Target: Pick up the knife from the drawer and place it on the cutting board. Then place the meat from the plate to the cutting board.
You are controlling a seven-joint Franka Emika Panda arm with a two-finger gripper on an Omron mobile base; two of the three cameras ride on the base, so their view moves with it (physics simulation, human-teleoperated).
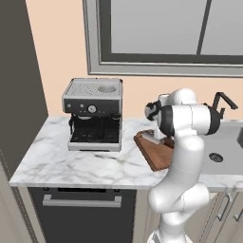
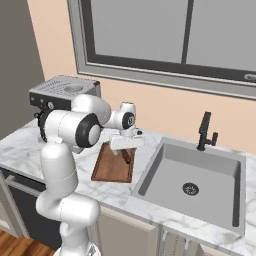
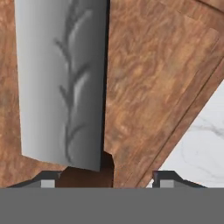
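The two dark fingertips (image 3: pixel 49 180) of the gripper (image 3: pixel 105 181) are seen spread apart, the short dark brown handle of the broad silver-grey cleaver knife (image 3: pixel 61 83) lying between them, unpinched. The blade is laid flat on the reddish-brown wooden cutting board (image 3: pixel 148 87), beside white marble counter (image 3: pixel 201 140).

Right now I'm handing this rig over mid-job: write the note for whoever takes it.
Gripper: jaws spread either side of the knife's handle, apparently letting go.
Knife: blade lying flat on the cutting board, beside the sink.
Done: knife is on the board.
Left: lift clear, then bring the meat from the plate to the board; I can't place either from these views.
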